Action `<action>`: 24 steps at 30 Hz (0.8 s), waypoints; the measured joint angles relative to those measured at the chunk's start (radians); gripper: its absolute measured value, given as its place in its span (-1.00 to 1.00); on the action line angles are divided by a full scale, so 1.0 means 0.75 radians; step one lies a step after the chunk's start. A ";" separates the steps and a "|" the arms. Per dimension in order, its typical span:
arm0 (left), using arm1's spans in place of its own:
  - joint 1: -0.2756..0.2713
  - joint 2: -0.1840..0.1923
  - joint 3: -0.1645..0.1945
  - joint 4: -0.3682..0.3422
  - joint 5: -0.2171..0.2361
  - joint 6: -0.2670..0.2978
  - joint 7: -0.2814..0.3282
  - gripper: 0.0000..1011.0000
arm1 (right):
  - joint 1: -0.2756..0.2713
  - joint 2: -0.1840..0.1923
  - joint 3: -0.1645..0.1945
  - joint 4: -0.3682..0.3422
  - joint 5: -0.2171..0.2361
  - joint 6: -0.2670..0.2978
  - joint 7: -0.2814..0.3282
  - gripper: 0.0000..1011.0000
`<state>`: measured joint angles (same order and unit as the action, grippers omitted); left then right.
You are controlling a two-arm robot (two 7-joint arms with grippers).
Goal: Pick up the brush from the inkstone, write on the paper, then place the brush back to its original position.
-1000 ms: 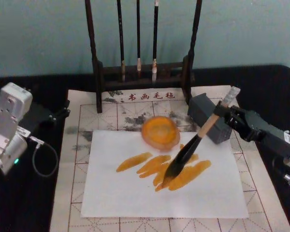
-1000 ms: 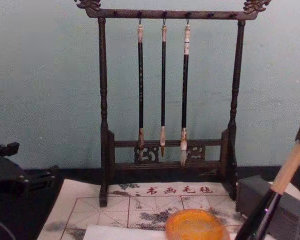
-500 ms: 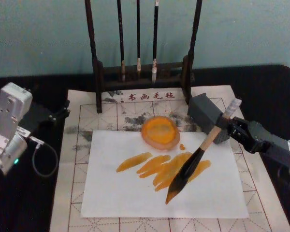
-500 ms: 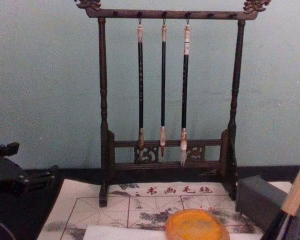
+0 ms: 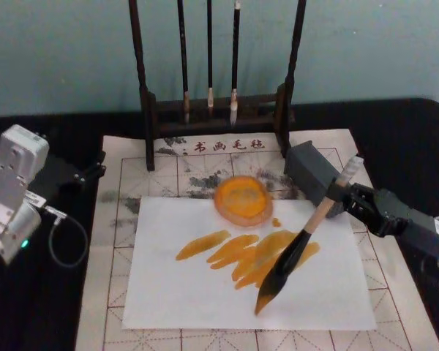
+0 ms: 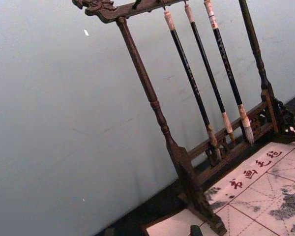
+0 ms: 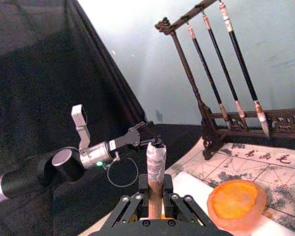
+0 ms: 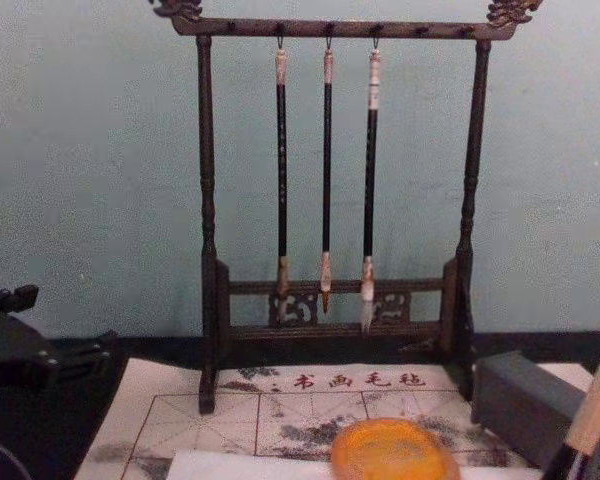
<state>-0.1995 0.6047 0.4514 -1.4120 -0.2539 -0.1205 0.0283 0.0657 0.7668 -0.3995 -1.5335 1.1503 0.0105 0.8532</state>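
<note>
- Since a second ago, the brush (image 5: 293, 256) has slid along the paper (image 5: 183, 292) toward the robot: its tuft lay on the orange strokes (image 5: 241, 252) then, and its tip is now past their near end, over bare white sheet
- Over the last half second the change is slight, with the tip a little farther to the right
- The right gripper (image 5: 342, 191) has drawn back with the brush, nearer the robot than a second ago, and is clamped on the pale upper handle just below its wrapped top
- In the right wrist view the handle stands up between the two dark fingers (image 7: 129, 203), which press on it from both sides
- The brush is tilted, with the handle high at the right and the black shaft and dark tuft slanting down to the left and toward the robot
- Whether the tip touches the sheet cannot be told
- In the chest view a short length of the pale handle shows at the lower right edge, in front of the grey block (image 8: 525, 405)
- An orange dish (image 5: 242, 199) sits on the far edge of the paper, apart from the brush
- The paper lies on a beige mat (image 5: 124, 168) with red grid lines
- Behind it stands a dark rack (image 5: 145, 88) with three thin brushes (image 5: 209, 58) hanging from it
- The left gripper (image 5: 84, 174) stays parked above the black table at the left, beside the mat
</note>
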 joint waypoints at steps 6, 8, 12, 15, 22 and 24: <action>0.000 0.000 0.000 0.000 0.000 0.000 0.000 0.98 | 0.006 -0.003 -0.009 0.017 -0.006 0.002 -0.006 -0.64; 0.000 0.000 0.000 0.000 0.000 0.000 0.000 0.98 | 0.007 -0.004 -0.011 0.023 -0.008 0.003 -0.008 -0.64; 0.000 0.000 0.000 0.000 0.000 0.000 0.000 0.98 | 0.008 -0.007 -0.013 0.032 -0.009 0.003 -0.008 -0.64; 0.000 0.000 0.000 0.000 0.000 0.000 0.000 0.98 | 0.008 -0.008 -0.015 0.043 -0.010 0.004 -0.007 -0.64; 0.000 0.000 0.000 0.000 0.000 0.000 0.000 0.98 | -0.001 -0.007 -0.011 0.052 -0.011 0.000 -0.008 -0.64; 0.000 0.000 0.000 0.000 0.000 0.000 0.000 0.98 | -0.005 -0.006 -0.008 0.052 -0.010 -0.002 -0.008 -0.64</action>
<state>-0.1995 0.6047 0.4514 -1.4120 -0.2539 -0.1205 0.0283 0.0617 0.7623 -0.4054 -1.4942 1.1426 0.0091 0.8472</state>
